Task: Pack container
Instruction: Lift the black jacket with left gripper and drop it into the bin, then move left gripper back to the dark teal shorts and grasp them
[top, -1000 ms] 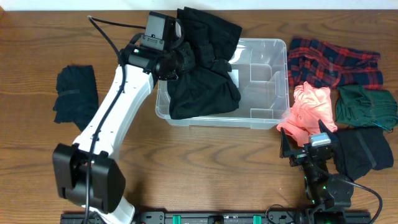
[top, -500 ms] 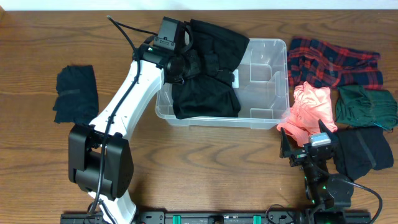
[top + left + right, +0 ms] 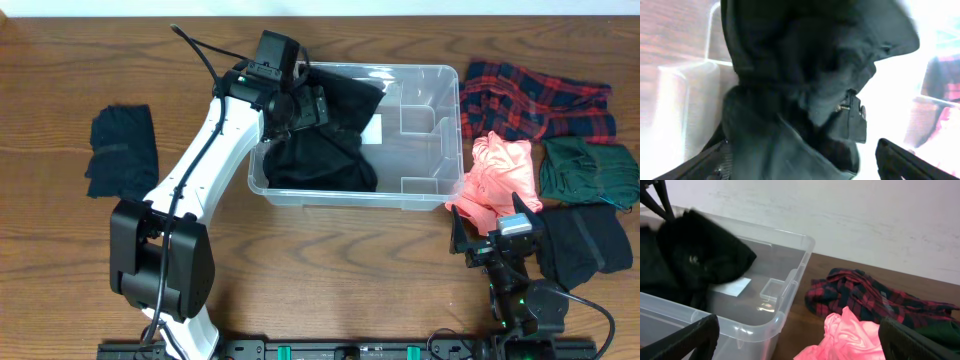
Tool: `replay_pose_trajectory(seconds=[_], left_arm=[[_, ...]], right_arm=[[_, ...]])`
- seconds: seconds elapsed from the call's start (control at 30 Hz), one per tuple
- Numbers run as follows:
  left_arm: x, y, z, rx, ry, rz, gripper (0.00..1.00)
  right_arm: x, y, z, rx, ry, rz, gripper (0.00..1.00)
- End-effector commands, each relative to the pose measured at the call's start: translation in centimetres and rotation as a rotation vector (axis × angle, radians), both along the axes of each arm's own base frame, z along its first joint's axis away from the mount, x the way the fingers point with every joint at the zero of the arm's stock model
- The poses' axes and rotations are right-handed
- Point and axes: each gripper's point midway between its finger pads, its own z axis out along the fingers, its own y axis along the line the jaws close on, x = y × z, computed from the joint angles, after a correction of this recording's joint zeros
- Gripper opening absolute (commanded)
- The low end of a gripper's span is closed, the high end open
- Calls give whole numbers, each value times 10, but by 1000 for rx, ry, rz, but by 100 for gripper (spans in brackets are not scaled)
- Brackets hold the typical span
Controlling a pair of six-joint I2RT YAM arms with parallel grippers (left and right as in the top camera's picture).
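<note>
One clear container [image 3: 425,150] sits toward the back of the wooden table [image 3: 60,260], its long side running left to right. We see a black garment [image 3: 325,150] heaped in its left half and lying inside the far left rim, while the right half shows bare plastic dividers and part of a white label [image 3: 373,128]. The left gripper [image 3: 303,105] hangs above that left end, by the far rim. In the left wrist view its fingers [image 3: 912,162] stand spread at the two lower corners with the black cloth bunched between and ahead of them, and we cannot tell whether either finger touches the plastic. The right gripper [image 3: 495,232] sits low near the front right of the table, well apart from the container and off its front right corner. Its fingers [image 3: 687,337] are spread wide around nothing. Between this gripper and the container lies a pink garment [image 3: 498,175], touching the container's front right corner. A red plaid cloth [image 3: 535,100], a green garment [image 3: 585,170] and a second black garment [image 3: 585,240] lie further right. At the far left a dark garment [image 3: 122,150] lies alone, well apart from the container.
</note>
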Motion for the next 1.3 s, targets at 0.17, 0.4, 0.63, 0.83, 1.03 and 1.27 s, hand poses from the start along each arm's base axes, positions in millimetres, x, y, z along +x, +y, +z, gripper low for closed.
replay_pose_trajectory(seconds=[0.17,0.4,0.63,0.83,1.03,1.27], left_arm=[[29,18,79,133,-272,-30,85],[26,69,86,452,-305,16,73],[13,148,86,616,-207,162,80],[2,197,78,610,-115,248,82],[-5,257,78,618,-69,384,86],[-22,317,67,645,8,476,98]], right_arm=[[0,-2,-1,-4,-1,-10,99],[0,-2,-1,-4,-1,-10,99],[0,-2,-1,-4,-1,-10,99],[0,-2,-1,-4,-1,-10,99],[0,-2,-1,-4,-1,-10,99],[0,-2,-1,-4,-1,-10,99]])
